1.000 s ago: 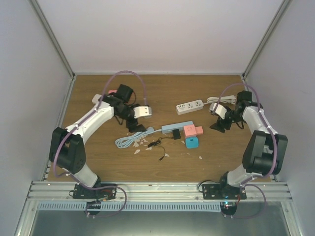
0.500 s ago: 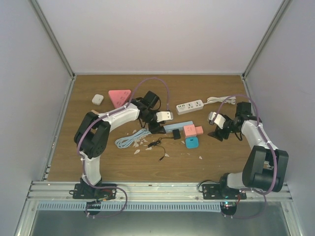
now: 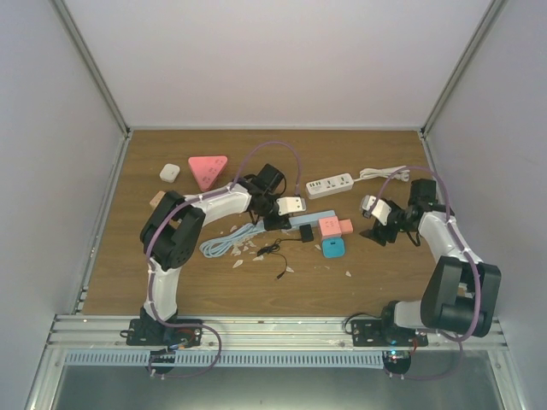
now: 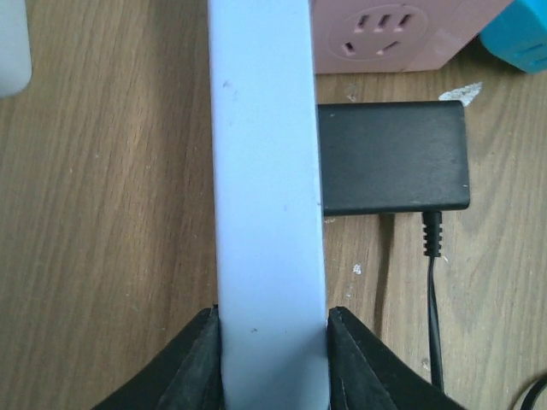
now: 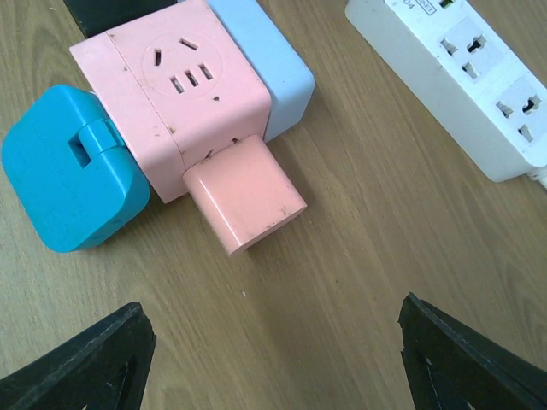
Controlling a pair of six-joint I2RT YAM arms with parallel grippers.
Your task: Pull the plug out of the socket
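Change noted: the left gripper has swung in from the 10 o'clock side and closed onto the blue power strip, fingers pressed to both its sides (socket now braced for pulling). The black plug sits in the strip's side, at 4 o'clock from that gripper. The right gripper hangs open, touching nothing, with the pink plug at its 9 o'clock.

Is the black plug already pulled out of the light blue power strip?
No, the black plug sits flush against the side of the light blue power strip.
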